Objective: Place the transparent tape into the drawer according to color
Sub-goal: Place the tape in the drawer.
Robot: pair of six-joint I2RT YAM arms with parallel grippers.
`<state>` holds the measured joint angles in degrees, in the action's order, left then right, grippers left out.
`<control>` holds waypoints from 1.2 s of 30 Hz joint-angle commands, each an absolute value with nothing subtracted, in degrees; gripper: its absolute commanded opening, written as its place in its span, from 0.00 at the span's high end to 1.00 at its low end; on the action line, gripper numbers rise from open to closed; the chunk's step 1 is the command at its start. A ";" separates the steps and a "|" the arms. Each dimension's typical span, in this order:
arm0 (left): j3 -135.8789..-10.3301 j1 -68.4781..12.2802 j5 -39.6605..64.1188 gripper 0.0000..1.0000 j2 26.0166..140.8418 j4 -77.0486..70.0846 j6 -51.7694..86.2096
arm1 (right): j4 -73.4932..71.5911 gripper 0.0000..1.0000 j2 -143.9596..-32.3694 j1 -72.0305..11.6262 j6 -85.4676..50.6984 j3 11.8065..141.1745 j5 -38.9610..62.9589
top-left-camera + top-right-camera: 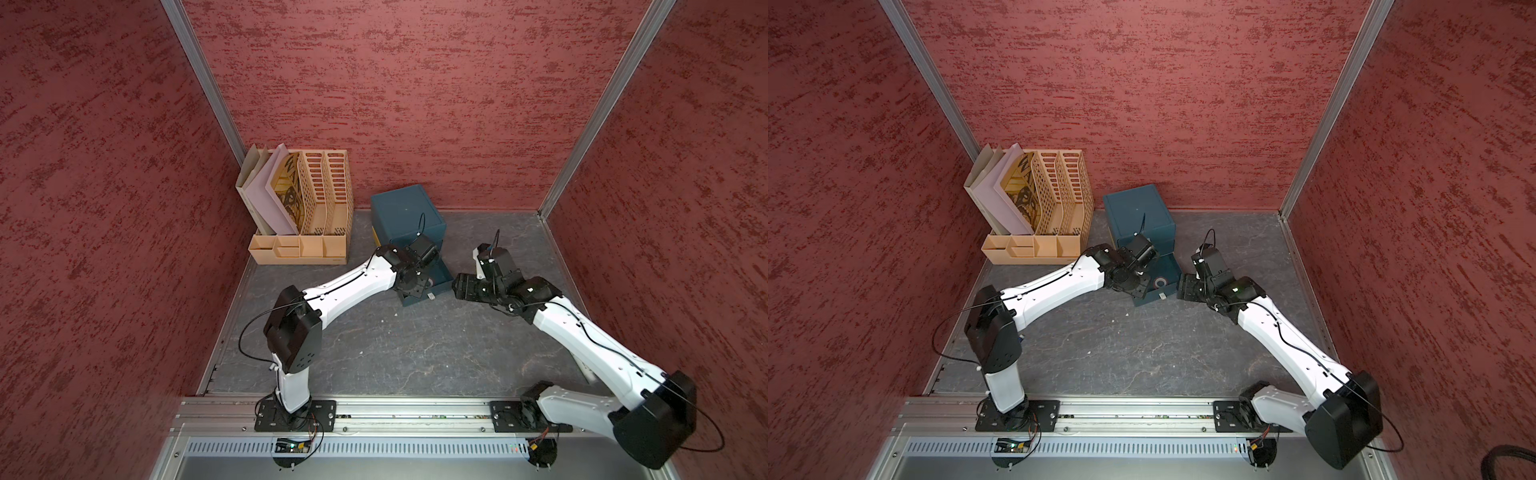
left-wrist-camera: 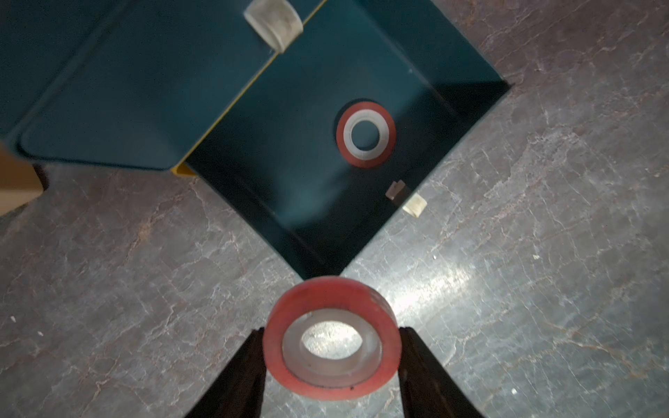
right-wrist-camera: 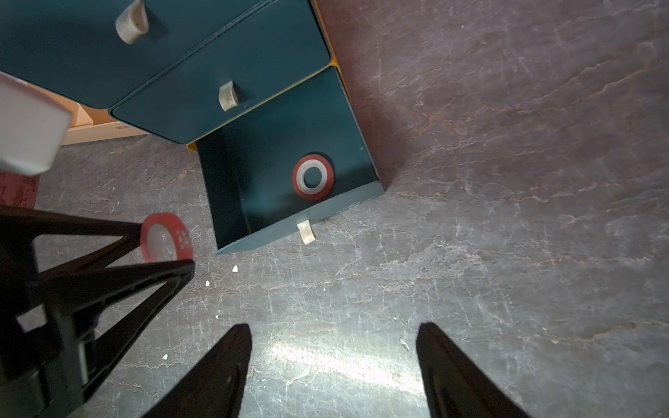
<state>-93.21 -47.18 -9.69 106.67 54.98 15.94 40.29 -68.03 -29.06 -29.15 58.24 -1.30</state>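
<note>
Left gripper [image 2: 332,331] pinches a red tape roll with a white core [image 2: 331,293] by its outer rim. The roll is held above the grey marbled table [image 2: 108,289], at the front corner of the open bottom drawer [image 2: 282,173] of the dark teal drawer cabinet [image 1: 405,212].

A second red roll [image 2: 346,134] lies flat inside the drawer, so the colour matches.

Right gripper [image 3: 333,325] hangs spread and empty.

Recommended: carry the roll past the front wall, lower it over bare floor, then release.

Lettering on a tan sheet [image 1: 1021,178] in the beige file rack [image 1: 1067,187] is too partial to read. No brands seen.
</note>
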 commanded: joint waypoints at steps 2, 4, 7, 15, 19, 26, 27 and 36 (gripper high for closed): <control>-94.88 -46.51 -12.57 0.50 109.02 51.38 14.07 | 40.23 0.22 -67.16 -28.11 -29.27 58.01 -2.37; -94.84 -46.37 -12.83 0.50 109.84 50.43 13.97 | 40.25 0.22 -67.39 -28.08 -29.18 57.93 -2.29; -93.72 -46.32 -14.11 0.50 110.78 47.97 13.23 | 40.10 0.23 -67.32 -27.94 -29.17 57.66 -2.29; -93.60 -46.58 -15.02 0.17 110.88 45.84 12.96 | 38.66 0.22 -68.34 -27.95 -29.52 56.37 -0.85; -93.42 -46.85 -14.27 0.11 108.32 46.02 13.13 | 36.68 0.22 -69.59 -27.95 -29.41 55.12 0.88; -93.09 -45.81 -10.91 0.03 98.78 45.43 14.91 | 32.36 0.21 -72.07 -27.95 -27.10 52.75 3.82; -93.44 -45.19 -10.14 0.01 97.81 45.51 15.30 | 31.58 0.21 -72.34 -27.95 -26.94 52.33 4.39; -98.90 -35.08 -2.27 0.00 96.90 45.17 17.93 | 28.17 0.21 -74.60 -28.28 -25.61 51.73 6.87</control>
<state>-96.75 -36.62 -5.30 95.11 45.30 16.73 31.20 -74.08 -28.49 -26.96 52.31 5.37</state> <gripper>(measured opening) 0.996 0.793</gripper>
